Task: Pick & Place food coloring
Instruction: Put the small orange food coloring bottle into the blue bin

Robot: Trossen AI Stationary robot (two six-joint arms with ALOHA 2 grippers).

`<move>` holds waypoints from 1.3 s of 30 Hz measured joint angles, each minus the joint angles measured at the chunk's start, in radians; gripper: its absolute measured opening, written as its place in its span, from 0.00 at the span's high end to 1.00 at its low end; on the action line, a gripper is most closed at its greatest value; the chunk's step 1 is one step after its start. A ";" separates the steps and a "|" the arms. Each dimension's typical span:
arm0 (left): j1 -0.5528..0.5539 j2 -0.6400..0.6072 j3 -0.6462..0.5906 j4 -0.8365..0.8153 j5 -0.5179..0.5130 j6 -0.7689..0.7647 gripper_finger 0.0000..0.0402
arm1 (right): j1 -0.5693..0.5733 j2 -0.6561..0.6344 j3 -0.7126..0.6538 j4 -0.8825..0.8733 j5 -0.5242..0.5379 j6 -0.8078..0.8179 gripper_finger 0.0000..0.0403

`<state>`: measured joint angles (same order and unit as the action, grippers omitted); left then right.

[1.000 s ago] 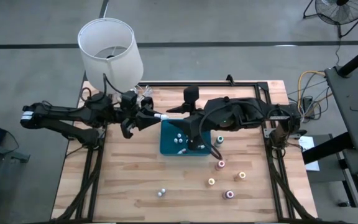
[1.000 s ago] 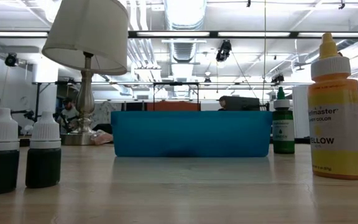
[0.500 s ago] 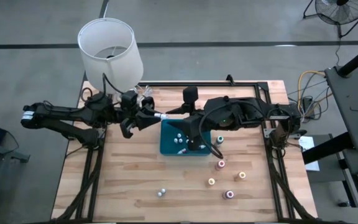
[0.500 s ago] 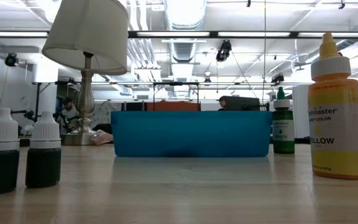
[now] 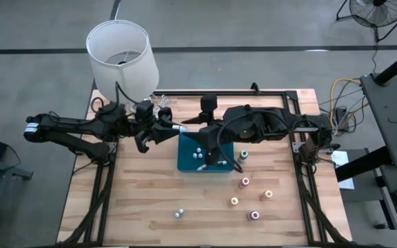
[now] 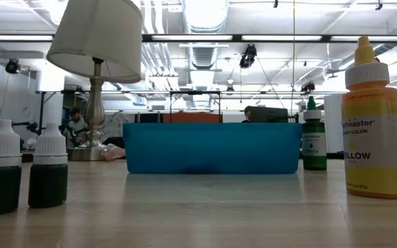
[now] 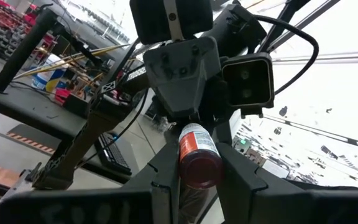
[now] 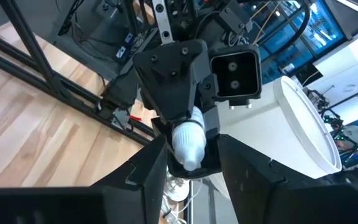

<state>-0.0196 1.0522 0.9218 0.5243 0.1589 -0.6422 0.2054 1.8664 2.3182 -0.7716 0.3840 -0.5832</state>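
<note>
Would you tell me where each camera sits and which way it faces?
High view: overhead, straight down on table, both arms.
Low view: tabletop height, level across blue tray into room; no arm shows.
Left wrist view: faces the other arm; left gripper holds a bottle.
Right wrist view: faces back; right gripper at that bottle's cap.
Wrist views share the bottle.

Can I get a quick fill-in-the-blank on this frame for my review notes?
The left gripper holds a small bottle with a ___ cap.
The tray on the table is ___.
The big bottle nearest the low camera is labelled ___.
Missing words: white; blue; yellow.
</note>
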 joint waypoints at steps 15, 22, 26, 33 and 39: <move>0.001 0.004 0.000 -0.001 0.001 -0.002 0.86 | -0.004 0.000 -0.022 0.005 0.001 -0.003 0.71; 0.002 0.004 0.000 -0.001 0.001 -0.002 0.86 | -0.003 0.000 -0.022 0.005 0.002 -0.018 0.81; 0.003 0.004 0.000 0.000 0.004 -0.002 0.86 | -0.003 0.000 -0.022 0.004 0.004 -0.019 0.85; 0.005 0.004 0.000 -0.001 0.004 -0.002 0.86 | -0.003 0.000 -0.022 0.000 0.004 -0.019 0.85; 0.006 0.004 0.000 -0.001 0.003 -0.002 0.86 | -0.003 0.000 -0.021 -0.001 0.004 -0.023 0.85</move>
<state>-0.0132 1.0557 0.9218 0.5236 0.1623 -0.6441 0.2024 1.8664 2.2971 -0.7723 0.3882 -0.6060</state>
